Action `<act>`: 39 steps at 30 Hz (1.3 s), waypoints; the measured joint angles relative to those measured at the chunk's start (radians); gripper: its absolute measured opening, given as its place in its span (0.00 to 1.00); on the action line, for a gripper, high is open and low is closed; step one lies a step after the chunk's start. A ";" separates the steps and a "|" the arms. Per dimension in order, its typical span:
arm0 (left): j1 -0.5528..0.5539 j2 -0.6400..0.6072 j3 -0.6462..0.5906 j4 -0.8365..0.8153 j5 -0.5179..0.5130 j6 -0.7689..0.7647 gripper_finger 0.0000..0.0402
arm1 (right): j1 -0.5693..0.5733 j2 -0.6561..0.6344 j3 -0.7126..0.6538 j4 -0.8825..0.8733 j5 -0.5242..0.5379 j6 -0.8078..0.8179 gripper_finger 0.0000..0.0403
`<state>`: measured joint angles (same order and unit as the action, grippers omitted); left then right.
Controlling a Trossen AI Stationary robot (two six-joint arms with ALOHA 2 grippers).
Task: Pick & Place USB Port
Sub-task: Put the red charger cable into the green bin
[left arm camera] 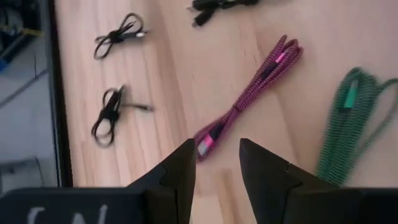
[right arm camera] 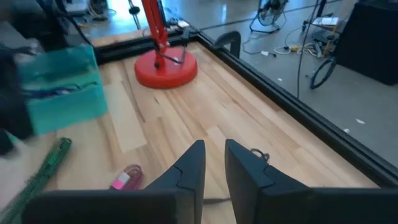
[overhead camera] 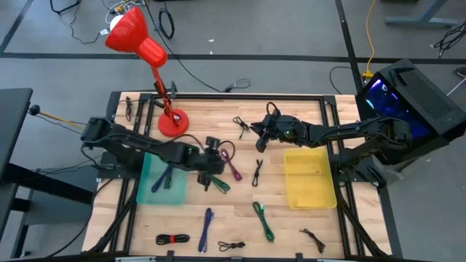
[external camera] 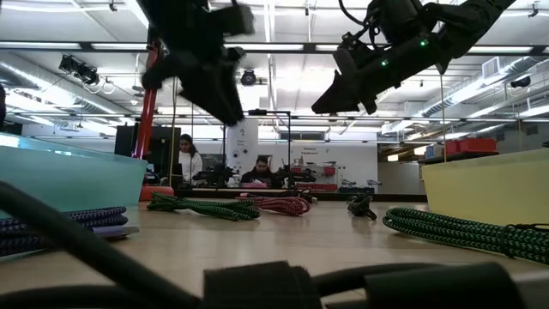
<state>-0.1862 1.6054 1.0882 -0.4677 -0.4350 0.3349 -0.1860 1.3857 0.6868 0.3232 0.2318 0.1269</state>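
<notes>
Left wrist view: pink braided cable [left arm camera: 249, 93] flat on wooden surface [left arm camera: 168, 93], one plug end just ahead of left claw [left arm camera: 215, 163], fingers slightly spread, empty, raised. Green braided cable [left arm camera: 348, 124] close beside, black bundled cables [left arm camera: 112, 112] farther off. Likely risks: pinching only the plug tip and trailing the bundle across the green cable, or snagging both. Right claw [right arm camera: 212, 163] nearly pressed together, empty, hovering over middle of table.

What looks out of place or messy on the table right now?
Nothing looks spilled or damaged. Bundled cables lie scattered across the table; the teal bin already holds two cables, while the yellow bin looks empty. The red lamp leans out past the table's far edge, but its base sits flat.
</notes>
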 joint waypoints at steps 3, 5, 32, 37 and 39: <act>0.027 0.071 0.000 0.041 0.065 0.103 0.32 | 0.000 0.000 0.000 0.003 -0.020 0.000 0.16; 0.038 0.116 0.007 0.056 0.099 0.146 0.32 | 0.000 0.000 0.000 0.004 -0.032 0.000 0.16; 0.147 0.263 0.026 0.165 0.199 0.351 0.32 | 0.000 0.000 0.000 0.031 -0.042 0.004 0.16; 0.150 0.281 0.026 0.170 0.229 0.358 0.32 | 0.000 0.000 0.000 0.030 -0.044 0.004 0.16; 0.155 0.303 0.028 0.181 0.234 0.358 0.32 | 0.000 0.000 0.000 0.030 -0.049 0.004 0.16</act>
<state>-0.0309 1.9088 1.1162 -0.2865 -0.2010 0.6930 -0.1856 1.3857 0.6868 0.3535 0.1825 0.1307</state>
